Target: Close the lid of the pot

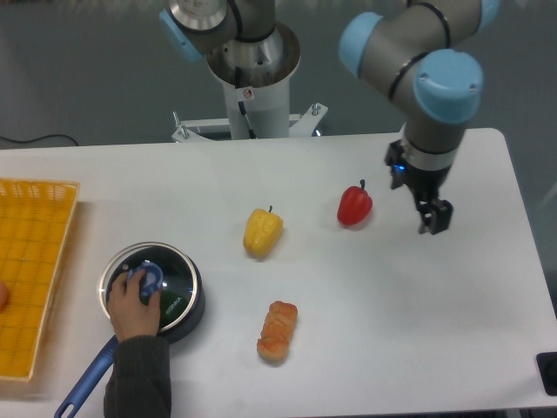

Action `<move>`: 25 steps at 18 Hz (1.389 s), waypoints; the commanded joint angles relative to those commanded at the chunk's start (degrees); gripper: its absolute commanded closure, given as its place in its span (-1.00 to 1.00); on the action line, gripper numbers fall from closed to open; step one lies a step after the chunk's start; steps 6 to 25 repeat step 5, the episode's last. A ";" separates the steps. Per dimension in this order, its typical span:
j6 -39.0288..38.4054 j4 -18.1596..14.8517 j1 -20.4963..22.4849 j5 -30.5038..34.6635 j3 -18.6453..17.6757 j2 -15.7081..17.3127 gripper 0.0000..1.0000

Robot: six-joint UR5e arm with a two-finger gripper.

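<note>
Up at about two o'clock on the white table [392,331], the gripper [433,218] hangs from the arm [435,96] with its dark fingers pointing down toward the tabletop. Nothing is held in it, but from this angle the fingers overlap and I cannot tell whether the jaws stand apart or together. It is well apart from the pot.

Just beside it, on its nine o'clock side, a red bell pepper [354,205] sits on the table, not touching the fingers. Farther along the same direction lies a yellow bell pepper [262,232], near the table's middle. At about six o'clock from the yellow pepper rests an orange-brown piece of toy food [278,331], its kind too small to name.

Over at eight o'clock on the table stands the pot [181,300], dark and round. The lid [165,272] lies on top of it, its silver rim following the pot's edge and something green showing through the glass. A person's hand [132,306], coming in from the bottom edge in a dark sleeve, rests on the lid's blue knob [148,279]. The pot's blue handle [85,387] runs out toward seven o'clock beside that sleeve.

At nine o'clock, against the left edge, sits a yellow basket [35,261].
</note>
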 joint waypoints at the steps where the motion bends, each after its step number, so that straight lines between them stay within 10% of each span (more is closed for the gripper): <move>1: 0.00 0.00 0.36 0.09 0.17 -0.44 -1.00; 25: 0.26 0.09 2.91 0.00 0.53 -1.77 -1.00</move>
